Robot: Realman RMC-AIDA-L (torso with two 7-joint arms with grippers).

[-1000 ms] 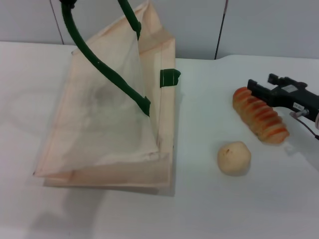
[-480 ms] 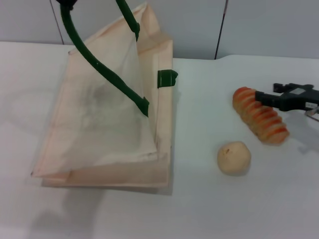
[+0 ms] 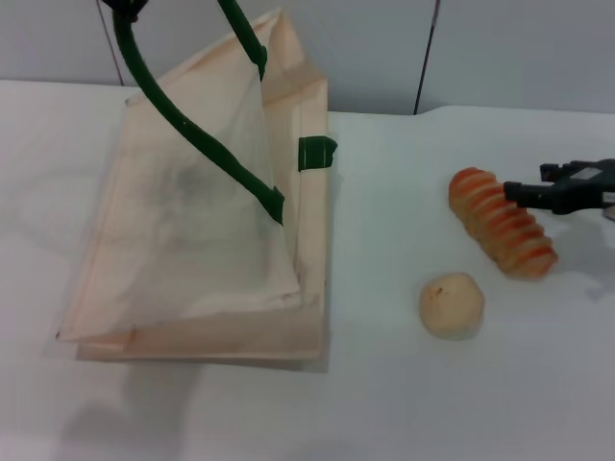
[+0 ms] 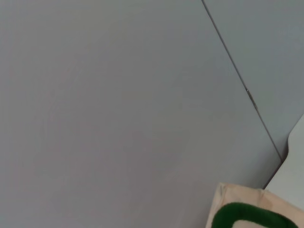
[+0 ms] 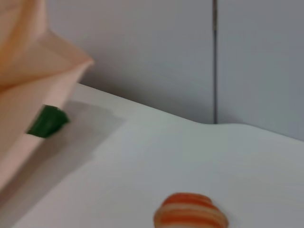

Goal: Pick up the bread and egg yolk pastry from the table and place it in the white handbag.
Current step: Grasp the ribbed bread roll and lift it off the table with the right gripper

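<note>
On the left of the white table (image 3: 384,403) stands one white handbag (image 3: 192,259), its cloth pulled up by a green rope handle (image 3: 192,134) that runs off the top edge of the head view. What lifts that handle is cut off. A dark bit at the top left corner is all that shows of the left gripper (image 3: 123,6), so I cannot tell how its fingers stand or what they hold. The left wrist view gives only grey wall, a bit of white table, a corner of the bag's cloth (image 4: 247,209) and a curve of green handle (image 4: 247,214).

Two green handles can be counted, the second (image 3: 242,34) dropping behind the bag's far top edge, plus one green tab (image 3: 316,152) on its right side. The bag's inside is hidden behind its near cloth wall.

Right of the bag, well apart from it, lies one egg yolk pastry (image 3: 451,304), a pale ball on the near part of the table. Just beyond it to the right lies one bread (image 3: 501,234), slanting from far left to near right. In the right wrist view only its end (image 5: 191,216) shows, cut off by the edge.

At the far right edge, the right gripper (image 3: 524,195) hangs just beside the bread's right flank, with most of it out of view. Its dark fingers look parted and hold nothing; whether they touch the crust is hard to make out.
</note>
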